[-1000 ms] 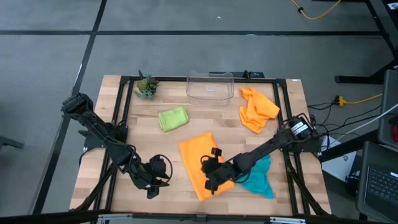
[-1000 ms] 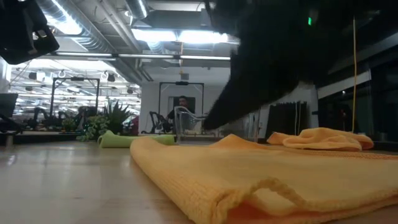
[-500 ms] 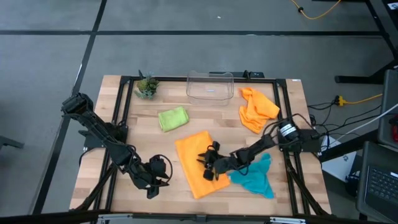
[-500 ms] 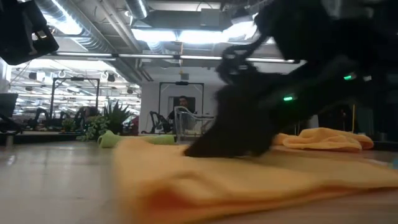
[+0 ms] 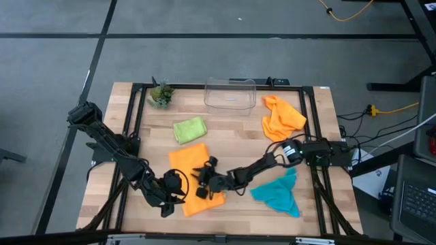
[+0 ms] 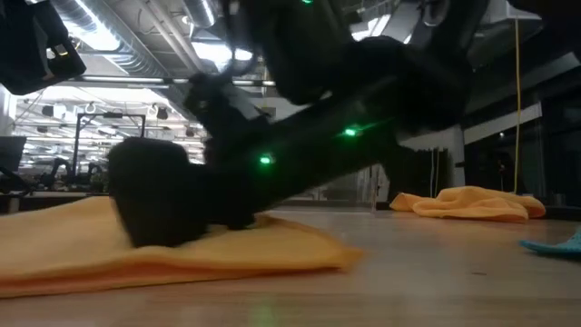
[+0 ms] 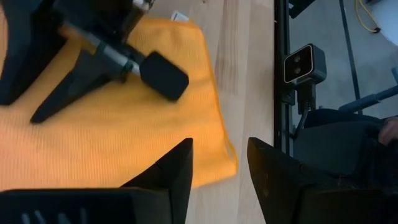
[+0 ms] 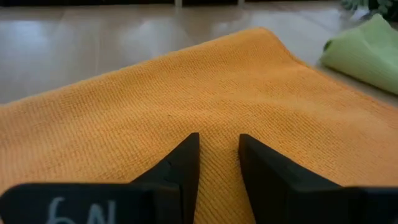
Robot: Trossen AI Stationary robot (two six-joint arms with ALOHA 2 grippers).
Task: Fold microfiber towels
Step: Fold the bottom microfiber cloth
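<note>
A flat orange towel [image 5: 185, 163] lies near the table's front middle; the low view shows this orange towel [image 6: 54, 250] at the left. My right gripper [image 5: 202, 186] reaches across from the right, low and nearly level, and rests on the cloth with a narrow gap between its fingers [image 8: 217, 146]. My left gripper [image 5: 176, 188] hangs open just above the towel's near corner [image 7: 225, 163] without touching it. A rolled lime green towel [image 5: 189, 129], a crumpled orange towel [image 5: 281, 119] and a teal towel [image 5: 278, 192] lie apart from both grippers. My right gripper lays its two fingertips [image 8: 186, 155] on the top face of the orange towel [image 8: 211, 118], toward its near half. They come in slanting low from the table's right. Nothing shows pinched between them. The towel lies flat on the table under them.
A clear plastic bin [image 5: 230, 95] and a small potted plant [image 5: 161, 95] stand at the far edge. The black frame rail [image 5: 136, 129] runs along the table's sides. Bare wood shows between the orange and the teal towel.
My right gripper has sunk and swept toward the table's left edge, reaching farther out and tipping closer to level. The flat orange towel has slid along the table with it, leftward, until its near corner lies under my left gripper.
</note>
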